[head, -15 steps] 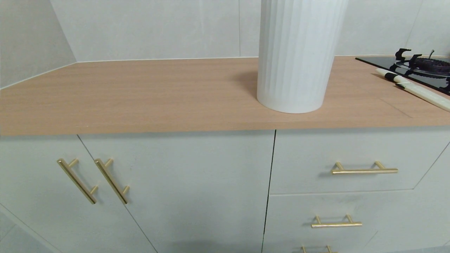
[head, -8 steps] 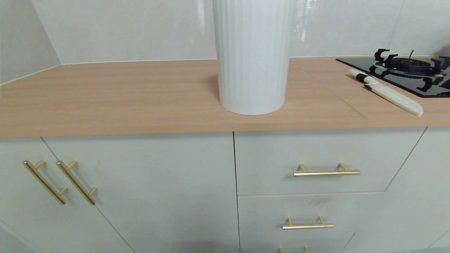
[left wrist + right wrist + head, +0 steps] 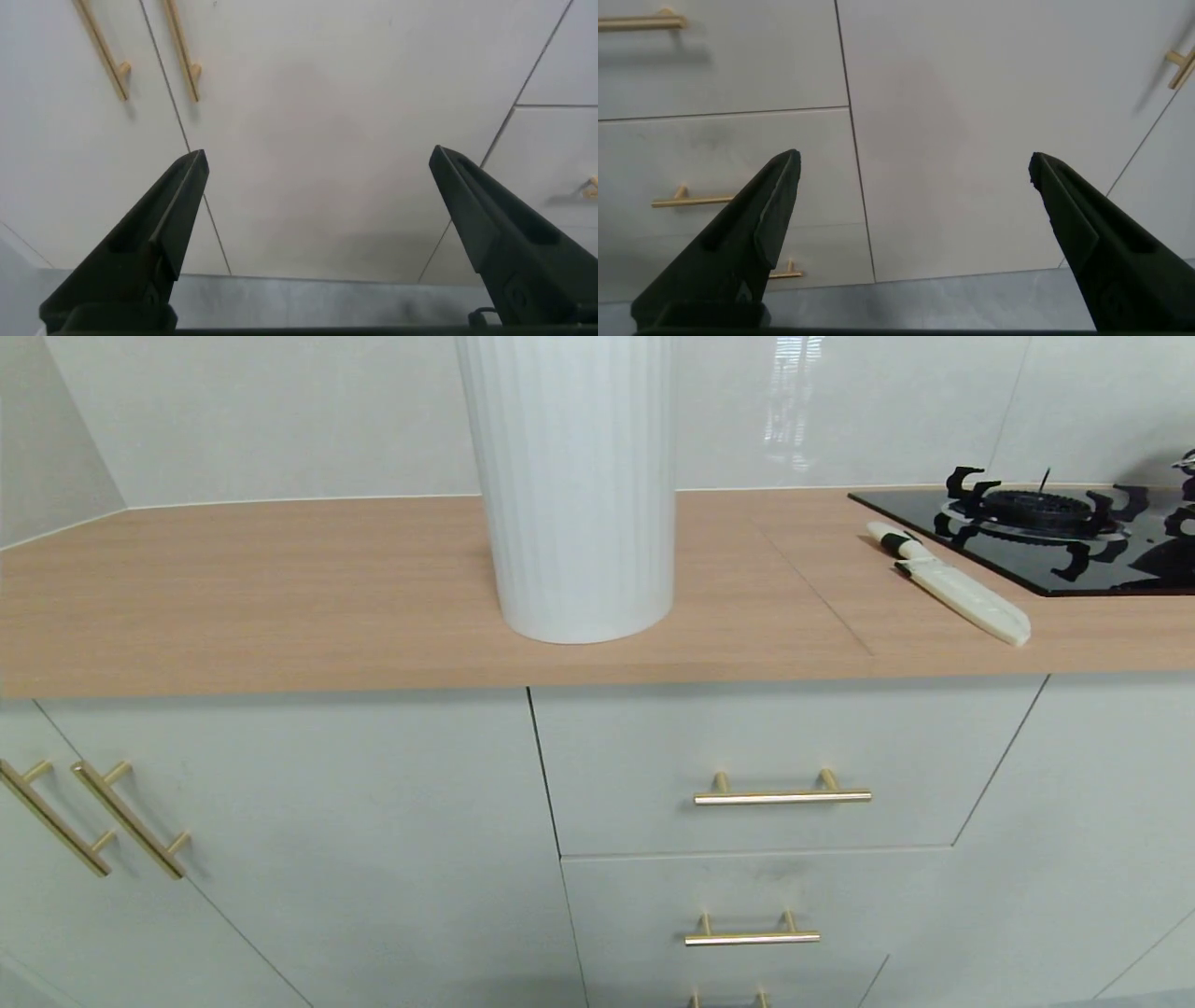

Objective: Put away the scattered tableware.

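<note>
Gaping wide and empty, the left gripper (image 3: 317,154) has its two dark fingers (image 3: 154,238) far apart, facing the pale cabinet doors (image 3: 308,131) under the counter. Two slanted gold bar handles (image 3: 182,47) sit side by side on either side of the door seam, beyond the fingertips. The right gripper (image 3: 914,157) is spread just as wide and also grips nothing. It faces the plain cabinet door beside the stack of drawers (image 3: 719,140), whose gold pulls (image 3: 691,198) lie off to one side.

Neither pair of jaws is near the task's thing. The knife (image 3: 952,588) lies above them on the wooden counter (image 3: 280,597), well apart from both grippers. It rests flat toward the counter's right end, just beside the front left corner of the black cooktop (image 3: 1027,569). It lies at a slant, with the black-banded handle end toward the back edge and the cream blade pointing toward the front edge.

A tall white ribbed container (image 3: 569,485) stands upright near the counter's front edge, about midway along it and well to the left of the knife. A black burner grate (image 3: 1032,509) sits on the cooktop behind the knife.
</note>
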Robot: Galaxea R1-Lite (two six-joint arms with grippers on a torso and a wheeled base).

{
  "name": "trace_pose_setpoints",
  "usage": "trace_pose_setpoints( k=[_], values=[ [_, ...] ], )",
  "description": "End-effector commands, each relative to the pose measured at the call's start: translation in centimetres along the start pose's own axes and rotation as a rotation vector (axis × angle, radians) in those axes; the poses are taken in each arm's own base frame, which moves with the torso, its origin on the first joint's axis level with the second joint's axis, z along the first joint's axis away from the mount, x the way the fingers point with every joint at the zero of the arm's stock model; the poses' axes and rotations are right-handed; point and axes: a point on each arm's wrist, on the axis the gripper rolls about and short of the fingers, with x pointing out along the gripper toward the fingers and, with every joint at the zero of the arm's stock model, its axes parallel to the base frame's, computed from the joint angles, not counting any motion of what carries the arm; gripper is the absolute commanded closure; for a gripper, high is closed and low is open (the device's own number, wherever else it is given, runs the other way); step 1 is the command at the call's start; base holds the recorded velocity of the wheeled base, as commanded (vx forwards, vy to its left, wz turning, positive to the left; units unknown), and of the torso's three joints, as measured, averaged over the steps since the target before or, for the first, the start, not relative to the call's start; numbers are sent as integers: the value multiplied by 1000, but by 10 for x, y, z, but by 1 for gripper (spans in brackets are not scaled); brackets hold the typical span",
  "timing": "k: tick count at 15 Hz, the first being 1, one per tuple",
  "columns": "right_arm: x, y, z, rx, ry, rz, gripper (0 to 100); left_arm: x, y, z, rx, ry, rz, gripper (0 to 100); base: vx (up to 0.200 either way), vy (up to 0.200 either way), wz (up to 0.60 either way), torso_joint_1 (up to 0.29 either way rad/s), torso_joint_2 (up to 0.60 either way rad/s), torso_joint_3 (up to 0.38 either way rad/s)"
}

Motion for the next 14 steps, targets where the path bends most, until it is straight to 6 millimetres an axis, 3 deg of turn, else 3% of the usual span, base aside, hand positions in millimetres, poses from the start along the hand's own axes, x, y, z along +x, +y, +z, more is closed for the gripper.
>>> trace_pose_setpoints(
  k=[1, 7, 11, 14],
  values=[
    [0, 0, 0, -1, 1, 1, 0, 0, 0, 0, -1, 0, 1, 0, 0, 0, 0, 0, 0, 0],
    [0, 0, 0, -3, 1, 0, 0, 0, 0, 0, -1, 0, 3, 0, 0, 0, 0, 2, -18, -9],
    [0, 0, 0, -3, 1, 1, 0, 0, 0, 0, -1, 0, 1, 0, 0, 0, 0, 74, -227, -272],
    [0, 0, 0, -3, 1, 1, 0, 0, 0, 0, -1, 0, 1, 0, 0, 0, 0, 121, -556, -310]
  ],
)
